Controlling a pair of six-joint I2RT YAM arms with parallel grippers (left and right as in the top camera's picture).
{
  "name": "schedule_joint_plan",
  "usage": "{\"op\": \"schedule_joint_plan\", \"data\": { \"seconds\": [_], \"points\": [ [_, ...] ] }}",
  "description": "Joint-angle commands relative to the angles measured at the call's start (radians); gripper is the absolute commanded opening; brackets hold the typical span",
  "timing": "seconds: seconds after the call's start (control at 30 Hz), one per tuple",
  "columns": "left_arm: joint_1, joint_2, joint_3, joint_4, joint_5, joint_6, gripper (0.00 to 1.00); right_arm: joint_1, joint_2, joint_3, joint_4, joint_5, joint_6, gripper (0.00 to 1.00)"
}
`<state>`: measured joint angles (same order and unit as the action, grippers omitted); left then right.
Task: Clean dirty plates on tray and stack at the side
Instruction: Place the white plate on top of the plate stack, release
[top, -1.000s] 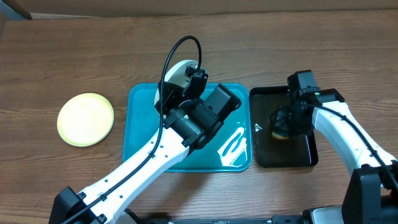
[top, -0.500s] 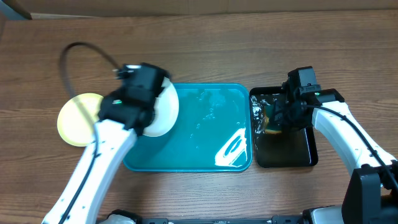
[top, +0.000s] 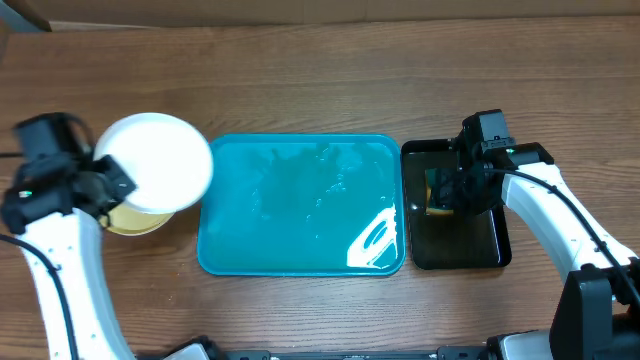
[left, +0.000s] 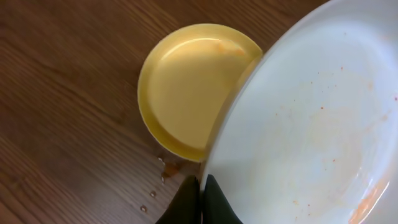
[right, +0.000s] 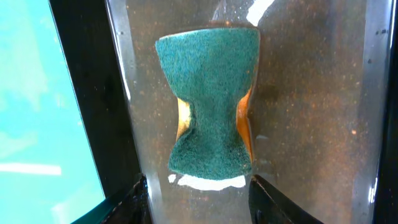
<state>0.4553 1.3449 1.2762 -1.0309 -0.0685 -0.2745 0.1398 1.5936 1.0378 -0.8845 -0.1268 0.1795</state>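
Now a white plate (top: 155, 162) hangs over the yellow plate (left: 186, 87).
Left gripper (left: 201, 196) pinches its rim; right gripper (right: 199, 190) is half open above the sponge (right: 211, 112).

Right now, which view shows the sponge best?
The right wrist view: the sponge lies in plain sight, green face up, narrowed at the middle. Overhead shows only a small, partly hidden bit of it; the left wrist view shows none.

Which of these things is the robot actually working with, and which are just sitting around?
Part of the job: white plate, yellow plate, teal tray, green sponge.
Just sitting around: black tray under the sponge, wooden table.
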Motion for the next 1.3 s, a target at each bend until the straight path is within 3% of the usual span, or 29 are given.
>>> {"op": "schedule_joint_plan", "data": {
  "seconds": [0.0,0.47,0.53,0.57,0.6,0.63,0.77,0.87,0.93,1.03,1.1,1.27],
  "points": [
    [0.103,0.076,0.004,0.046,0.133,0.026,0.04,0.002,0.0,0.001,-0.006,-0.006,-0.006,0.54],
    [0.252,0.382,0.004,0.147,0.167,0.024,0.05,0.002,0.0,0.001,-0.019,-0.006,-0.006,0.54],
    [0.251,0.391,0.004,0.153,0.167,0.024,0.25,0.002,0.0,0.001,-0.021,-0.006,-0.006,0.54],
    [0.251,0.391,0.004,0.153,0.171,0.024,0.52,0.002,0.0,0.001,-0.022,-0.006,-0.006,0.54],
    [0.252,0.391,0.004,0.153,0.178,0.023,0.95,0.002,0.0,0.001,-0.023,-0.006,-0.005,0.55],
    [0.252,0.391,0.004,0.152,0.198,0.024,1.0,0.002,0.0,0.001,-0.023,-0.006,-0.005,0.55],
    [0.25,0.389,0.004,0.141,0.407,0.034,1.0,0.002,0.0,0.001,-0.026,-0.01,-0.006,0.54],
    [0.197,0.359,0.004,0.15,0.57,0.107,1.0,0.002,0.0,0.023,-0.019,-0.01,-0.006,0.57],
    [0.116,0.32,0.004,0.15,0.553,0.155,1.0,0.002,0.0,0.071,-0.019,-0.014,-0.006,0.6],
    [-0.052,0.267,0.004,0.135,0.528,0.227,1.0,0.002,0.0,0.146,-0.035,-0.125,-0.04,0.76],
    [-0.17,0.256,0.004,0.074,0.498,0.25,1.0,0.002,-0.001,0.173,-0.067,-0.127,-0.039,1.0],
    [-0.331,0.257,0.004,-0.175,0.316,0.198,1.0,0.002,-0.017,0.174,-0.145,-0.072,0.015,1.0]
  ]
}}
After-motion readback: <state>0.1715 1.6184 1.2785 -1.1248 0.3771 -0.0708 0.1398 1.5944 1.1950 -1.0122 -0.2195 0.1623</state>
